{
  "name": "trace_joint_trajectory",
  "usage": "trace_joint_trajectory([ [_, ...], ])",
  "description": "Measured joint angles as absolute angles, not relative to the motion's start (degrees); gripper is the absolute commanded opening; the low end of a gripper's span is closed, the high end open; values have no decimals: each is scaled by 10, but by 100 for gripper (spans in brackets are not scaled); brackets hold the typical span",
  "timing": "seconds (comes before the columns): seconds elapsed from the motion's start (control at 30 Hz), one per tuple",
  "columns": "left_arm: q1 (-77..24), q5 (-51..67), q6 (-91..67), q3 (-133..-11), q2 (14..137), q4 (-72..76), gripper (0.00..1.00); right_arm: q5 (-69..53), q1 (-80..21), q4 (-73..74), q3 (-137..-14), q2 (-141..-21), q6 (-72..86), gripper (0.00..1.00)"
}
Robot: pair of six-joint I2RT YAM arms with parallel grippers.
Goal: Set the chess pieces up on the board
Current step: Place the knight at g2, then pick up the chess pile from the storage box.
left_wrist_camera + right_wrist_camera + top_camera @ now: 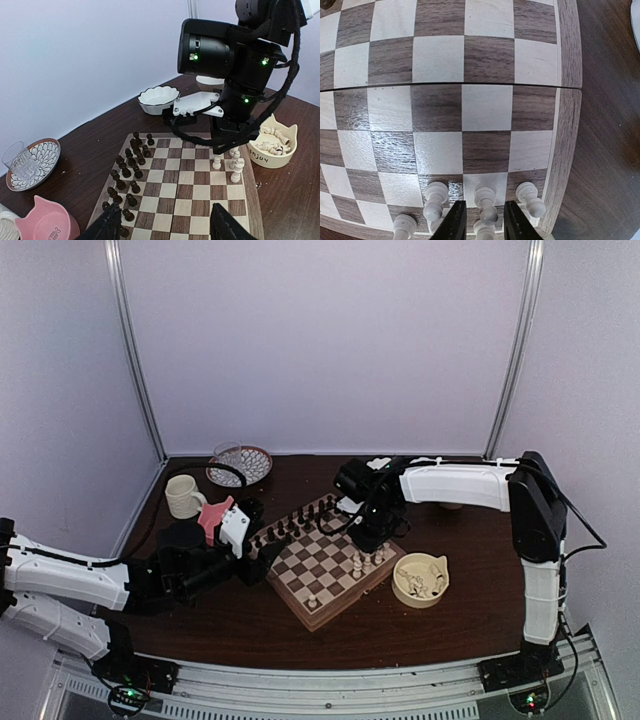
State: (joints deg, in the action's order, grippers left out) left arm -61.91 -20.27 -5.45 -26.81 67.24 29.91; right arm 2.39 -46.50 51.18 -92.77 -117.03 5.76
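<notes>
1. Top external: board point(318, 565) lies skewed at mid-bench point(470, 540), toward the near edge. Dark pieces point(290, 525) line its side facing the far left corner.
2. White pieces point(365, 560): a few stand along the board side facing the right edge, and one stands alone by the corner closest to the near edge. More lie in a cream bowl point(420, 580) just beside the board, toward the right edge, judged to be the supply.
3. Right tool point(485, 222): points down, fingers astride one white piece in the rim row, likely to seat it upright. Whether they clamp it cannot be told.
4. Left tool point(167, 227): fingers wide apart, empty, raised at the board's left side, apparently keeping clear.
</notes>
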Motion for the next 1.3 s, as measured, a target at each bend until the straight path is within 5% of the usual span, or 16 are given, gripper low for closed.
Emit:
trace_joint_trajectory([
  [0.6, -619, -200, -54, -268, 672, 299, 65, 33, -465, 479, -900, -1075, 58, 27],
  [0.93, -619, -180, -55, -302, 688, 259, 66, 60, -465, 443, -767, -889, 76, 28],
  [1.3, -619, -171, -56, -305, 694, 238, 66, 74, -450, 431, -628, -909, 104, 24],
])
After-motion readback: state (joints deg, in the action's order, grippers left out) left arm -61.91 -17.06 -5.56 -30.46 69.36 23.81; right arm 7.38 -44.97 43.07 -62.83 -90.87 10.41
